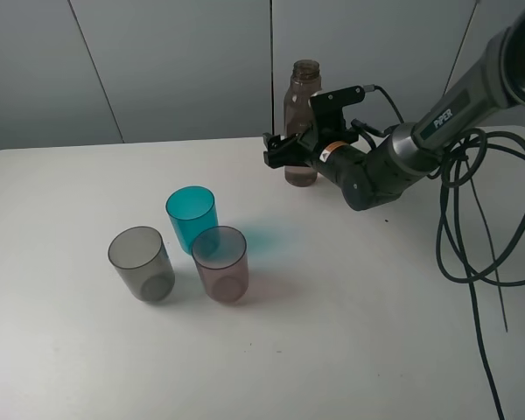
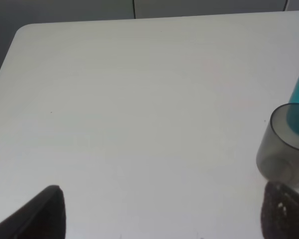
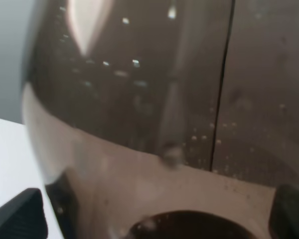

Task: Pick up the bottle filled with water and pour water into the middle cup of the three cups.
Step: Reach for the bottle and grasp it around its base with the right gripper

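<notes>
Reaching in low and level, right gripper (image 1: 284, 150) spread wide around the bottle (image 1: 302, 96).

**Lighting and picture quality.** The white matte table (image 1: 350, 350) is brightly and diffusely lit in the high view. A teal glow is cast beside the translucent teal-blue plastic tumbler (image 1: 191, 214) (towards the view's right), and shadows are soft. In the right wrist view the smoky brown-grey plastic bottle (image 3: 154, 99) is rendered blurred, with a pale glare streak. The left wrist view is mildly soft.
</notes>
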`<control>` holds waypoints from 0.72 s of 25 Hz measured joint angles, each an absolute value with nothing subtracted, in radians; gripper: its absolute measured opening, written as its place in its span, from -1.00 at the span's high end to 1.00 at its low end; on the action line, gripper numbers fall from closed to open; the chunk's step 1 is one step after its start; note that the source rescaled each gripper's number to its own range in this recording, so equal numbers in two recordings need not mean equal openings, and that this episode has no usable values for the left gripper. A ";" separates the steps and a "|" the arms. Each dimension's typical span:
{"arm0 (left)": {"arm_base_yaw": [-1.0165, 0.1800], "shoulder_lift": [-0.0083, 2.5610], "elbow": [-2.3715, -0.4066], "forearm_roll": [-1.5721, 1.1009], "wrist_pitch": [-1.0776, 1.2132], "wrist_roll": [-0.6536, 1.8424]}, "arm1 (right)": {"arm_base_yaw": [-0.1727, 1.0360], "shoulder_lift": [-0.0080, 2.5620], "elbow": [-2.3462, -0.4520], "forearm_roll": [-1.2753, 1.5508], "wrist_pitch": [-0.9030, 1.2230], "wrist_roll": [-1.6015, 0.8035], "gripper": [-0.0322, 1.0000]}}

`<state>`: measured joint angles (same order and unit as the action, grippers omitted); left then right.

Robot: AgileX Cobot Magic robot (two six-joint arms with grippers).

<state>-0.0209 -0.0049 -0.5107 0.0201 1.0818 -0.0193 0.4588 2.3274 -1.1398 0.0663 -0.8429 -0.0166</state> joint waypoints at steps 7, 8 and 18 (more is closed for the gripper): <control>-0.021 -0.005 -0.511 0.020 1.082 -0.019 | 0.459 2.327 -1.140 0.068 -0.854 -0.017 -0.94; -0.021 -0.005 -0.511 0.020 1.082 -0.019 | 0.459 2.327 -1.140 0.068 -0.854 -0.017 -0.94; -0.021 -0.005 -0.511 0.020 1.082 -0.019 | 0.459 2.327 -1.140 0.079 -0.854 -0.017 0.33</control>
